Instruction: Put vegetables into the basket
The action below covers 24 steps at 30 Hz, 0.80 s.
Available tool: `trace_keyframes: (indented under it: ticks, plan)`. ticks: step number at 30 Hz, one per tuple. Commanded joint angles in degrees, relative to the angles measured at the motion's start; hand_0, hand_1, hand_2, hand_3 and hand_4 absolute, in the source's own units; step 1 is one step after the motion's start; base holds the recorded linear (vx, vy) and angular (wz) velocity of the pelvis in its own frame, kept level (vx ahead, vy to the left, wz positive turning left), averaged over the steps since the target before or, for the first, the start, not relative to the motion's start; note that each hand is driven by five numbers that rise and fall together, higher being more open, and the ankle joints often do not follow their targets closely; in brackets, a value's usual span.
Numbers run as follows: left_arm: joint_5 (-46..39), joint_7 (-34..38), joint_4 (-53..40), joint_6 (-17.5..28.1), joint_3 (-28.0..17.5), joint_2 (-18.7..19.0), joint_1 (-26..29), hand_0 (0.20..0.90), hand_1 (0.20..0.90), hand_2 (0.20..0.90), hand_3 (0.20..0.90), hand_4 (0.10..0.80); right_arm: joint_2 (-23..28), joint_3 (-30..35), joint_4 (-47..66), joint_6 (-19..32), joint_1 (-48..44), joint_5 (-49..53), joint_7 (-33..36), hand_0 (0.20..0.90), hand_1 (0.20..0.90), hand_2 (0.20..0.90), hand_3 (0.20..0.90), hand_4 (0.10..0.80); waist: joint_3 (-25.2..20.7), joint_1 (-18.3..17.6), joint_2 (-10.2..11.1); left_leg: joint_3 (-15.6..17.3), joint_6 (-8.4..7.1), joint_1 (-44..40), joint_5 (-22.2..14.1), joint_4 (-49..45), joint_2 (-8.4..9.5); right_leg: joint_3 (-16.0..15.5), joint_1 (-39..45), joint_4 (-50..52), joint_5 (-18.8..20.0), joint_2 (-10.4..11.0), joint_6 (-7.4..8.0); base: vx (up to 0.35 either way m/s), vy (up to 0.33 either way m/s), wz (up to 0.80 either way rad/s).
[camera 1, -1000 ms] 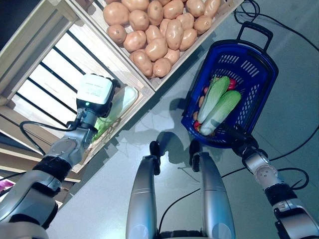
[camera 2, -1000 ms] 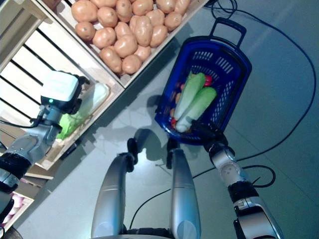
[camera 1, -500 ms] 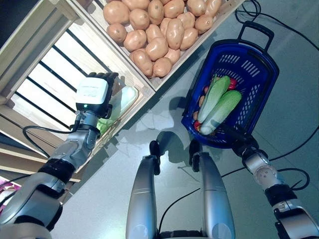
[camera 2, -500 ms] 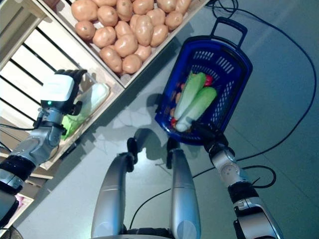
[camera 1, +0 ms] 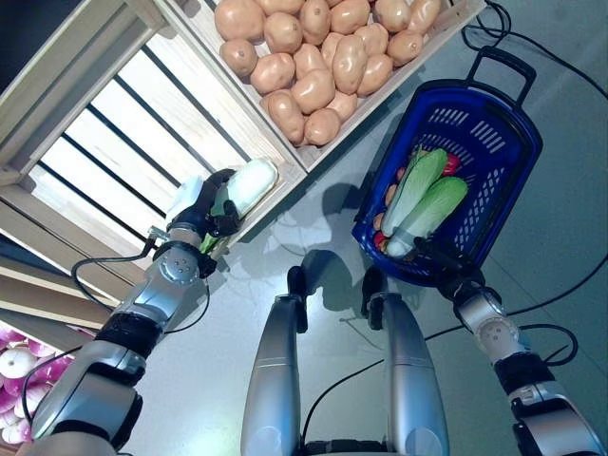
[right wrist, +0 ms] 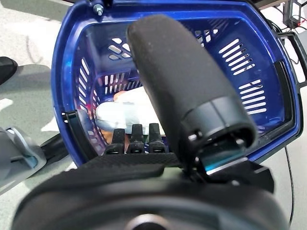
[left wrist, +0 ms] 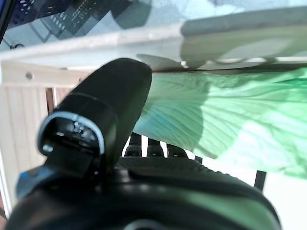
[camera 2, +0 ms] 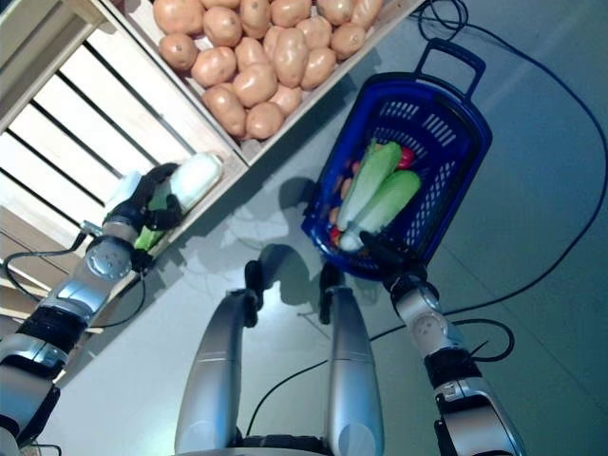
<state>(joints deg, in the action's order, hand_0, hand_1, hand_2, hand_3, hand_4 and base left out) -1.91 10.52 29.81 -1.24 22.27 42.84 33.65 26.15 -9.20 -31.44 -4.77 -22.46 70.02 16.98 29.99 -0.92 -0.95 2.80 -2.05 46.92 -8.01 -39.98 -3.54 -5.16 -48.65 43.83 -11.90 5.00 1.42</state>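
Floor [camera 1: 532, 304]: grey, smooth, bearing the basket and wooden crates.
Crates [camera 1: 114, 114]: slatted wood; one compartment held potatoes [camera 1: 323, 57], right beside the basket.
Basket [camera 1: 518, 142]: blue plastic, on the floor; held two cabbages [camera 1: 423, 199] side by side over smaller red and orange items.
Left hand [camera 1: 204, 214]: at the crate's edge, fingers and thumb open beside a cabbage [camera 1: 249, 180] with pale stalk and green leaf.
Right hand [camera 1: 446, 271]: fingers open at the basket's near rim.
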Motion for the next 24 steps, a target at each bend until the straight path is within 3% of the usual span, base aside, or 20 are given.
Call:
trace_keyframes:
  ticks: [1, 9, 24]
  plan:
    - [-2.0, -0.5, -6.5, 3.4, -1.4, -0.1, 1.8, 0.900, 0.900, 0.900, 0.900, 0.800, 1.6, 3.1, 3.5, 2.1, 0.1, -1.3, 0.9, 0.900, 0.900, 0.900, 0.900, 0.800, -0.2, -0.5, -0.2, 2.5, 1.35, -3.3, 2.8, 6.8, 3.38, -1.9, 3.7, -6.0, 7.0, -0.1, 2.08, 0.016, -0.002, 0.05]
    - [-1.9, -0.3, -14.4, 5.7, -5.4, 1.3, -1.8, 0.900, 0.900, 0.900, 0.900, 0.800, 1.5, 3.4, 4.0, 4.0, 2.6, -0.8, 0.2, 0.900, 0.900, 0.900, 0.900, 0.800, -0.2, 0.3, -0.8, 2.2, 1.64, -3.3, 2.8, 7.4, 3.90, -2.2, 4.1, -7.1, 7.0, 0.0, 1.61, 0.007, -0.010, 0.02]
    - [3.2, -1.4, -26.7, 4.0, -11.7, 3.9, -6.4, 0.900, 0.900, 0.900, 0.900, 0.800, 1.2, 4.3, 6.1, 6.0, 5.3, 0.1, 0.1, 0.900, 0.900, 0.900, 0.900, 0.800, -0.2, 2.0, -1.7, 1.3, 1.83, -2.3, 3.2, 7.9, 4.55, -3.8, 3.8, -7.3, 6.3, 1.0, 1.01, 0.005, -0.028, 0.03]
